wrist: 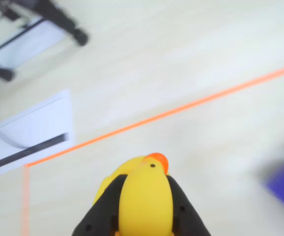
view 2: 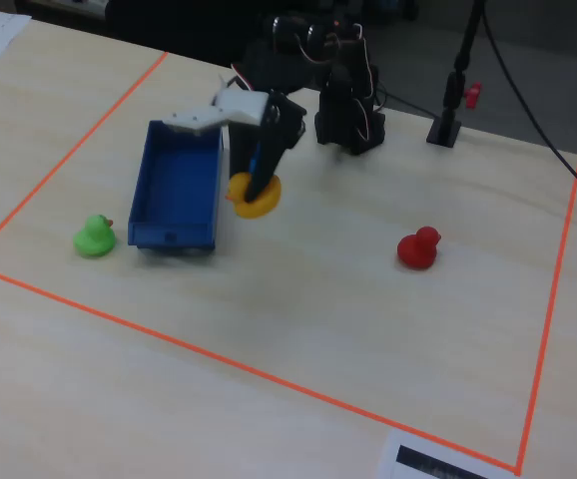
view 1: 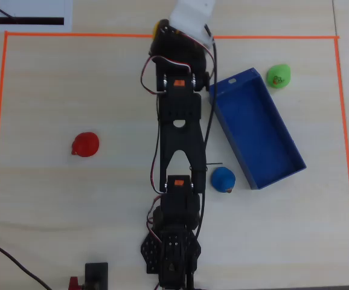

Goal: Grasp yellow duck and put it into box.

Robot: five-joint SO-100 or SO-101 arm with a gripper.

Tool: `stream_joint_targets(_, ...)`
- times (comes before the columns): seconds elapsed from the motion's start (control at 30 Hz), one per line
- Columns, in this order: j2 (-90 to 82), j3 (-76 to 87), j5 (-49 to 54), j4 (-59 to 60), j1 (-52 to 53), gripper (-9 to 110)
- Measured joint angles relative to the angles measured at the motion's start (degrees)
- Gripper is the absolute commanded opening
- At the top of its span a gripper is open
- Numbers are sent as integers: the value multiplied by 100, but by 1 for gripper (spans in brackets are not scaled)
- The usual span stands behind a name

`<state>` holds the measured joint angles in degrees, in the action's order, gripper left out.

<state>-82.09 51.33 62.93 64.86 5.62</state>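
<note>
We have the small yellow rubber duck (wrist: 144, 204) pinched between the black gripper (view 2: 259, 195) fingers, lifted just beside the long blue plastic box (view 2: 174, 195). We judge it could squirt out, being round and slick, or snag the box's near wall.

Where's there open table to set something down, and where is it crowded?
Free: the table between the red duck and the near orange tape. Crowded: around the box, with the gripper holding the yellow duck beside it.
</note>
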Motion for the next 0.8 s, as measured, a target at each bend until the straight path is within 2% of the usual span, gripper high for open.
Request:
stream_joint_targets(0.3,-2057,2303,1160,-35,1863,0)
stream_joint_targets(0.53,-2813,4553,1767,-1099,2953,0)
stream_joint_targets(0.8,-2988,6908,2224,-2997,3568,0)
